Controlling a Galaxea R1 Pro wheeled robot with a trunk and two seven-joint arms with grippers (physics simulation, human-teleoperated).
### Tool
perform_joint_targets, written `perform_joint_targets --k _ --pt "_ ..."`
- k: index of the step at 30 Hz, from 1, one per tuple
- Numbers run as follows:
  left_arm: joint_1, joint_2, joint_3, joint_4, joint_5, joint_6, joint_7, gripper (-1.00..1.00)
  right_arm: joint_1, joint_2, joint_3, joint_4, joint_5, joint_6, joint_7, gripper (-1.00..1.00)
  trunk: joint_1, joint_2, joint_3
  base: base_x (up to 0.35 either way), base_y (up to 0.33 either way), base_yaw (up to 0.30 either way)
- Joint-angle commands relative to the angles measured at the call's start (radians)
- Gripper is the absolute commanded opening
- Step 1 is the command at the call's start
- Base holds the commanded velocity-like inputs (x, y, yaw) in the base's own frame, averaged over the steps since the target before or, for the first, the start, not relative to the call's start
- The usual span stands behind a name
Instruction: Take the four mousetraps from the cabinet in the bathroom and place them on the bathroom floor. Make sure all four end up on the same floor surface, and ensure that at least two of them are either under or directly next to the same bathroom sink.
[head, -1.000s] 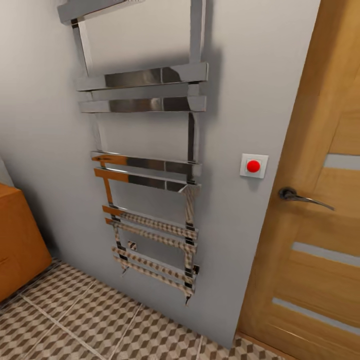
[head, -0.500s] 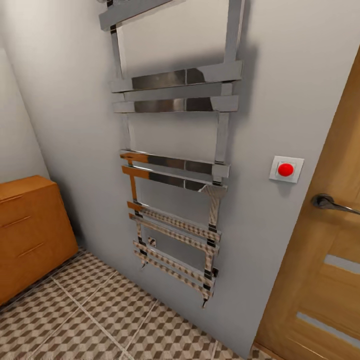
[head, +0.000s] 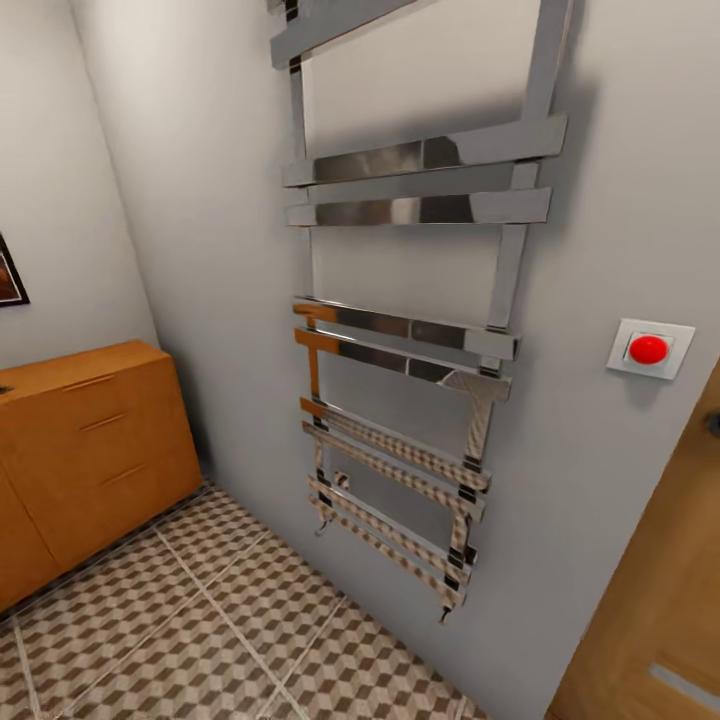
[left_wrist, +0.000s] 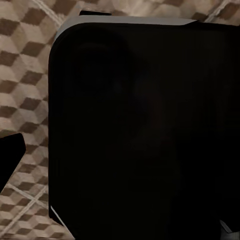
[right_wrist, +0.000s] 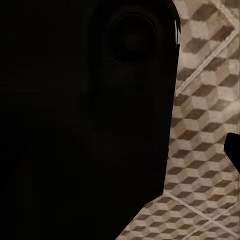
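The orange-brown wooden cabinet (head: 90, 450) with slim bar handles stands at the left of the head view, against the back wall, its drawers closed. The bathroom floor (head: 230, 630) of cube-patterned tiles spreads in front of it. The edge of one mousetrap just shows on the cabinet top; the bathroom sink is out of view. In the left wrist view one dark fingertip (left_wrist: 10, 155) shows over the tiles (left_wrist: 25, 75) beside a large dark part of the robot (left_wrist: 140, 130). The right wrist view shows another dark fingertip (right_wrist: 233, 150) above tiles (right_wrist: 205, 115).
A tall chrome towel radiator (head: 410, 330) hangs on the grey wall straight ahead. A white switch with a red button (head: 648, 349) sits to its right, beside a wooden door (head: 660, 620). A framed picture's corner (head: 8, 275) shows above the cabinet.
The camera has swung left, so the whole picture has shifted right. More of the cabinet now shows, and the door handle has almost left the frame.
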Motion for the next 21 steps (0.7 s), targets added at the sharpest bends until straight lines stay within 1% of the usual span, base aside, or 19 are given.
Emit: perform_joint_targets --k 1,8,21 --pt "0.000 0.000 0.000 0.000 0.012 -0.002 0.000 1.00 0.000 0.000 0.001 0.000 0.001 0.000 -0.001 1.00 0.000 0.000 -0.001 0.000 0.000 0.272" --pt "0.000 0.000 0.000 0.000 0.024 -0.002 0.000 1.00 0.000 0.000 -0.001 0.000 -0.001 -0.001 -0.006 1.00 0.000 0.000 -0.001 0.000 0.000 0.273" --pt "0.000 0.000 0.000 0.000 0.025 -0.002 0.000 1.00 0.000 0.000 -0.002 0.000 -0.005 0.000 -0.008 1.00 0.000 0.000 -0.001 0.000 0.000 0.273"
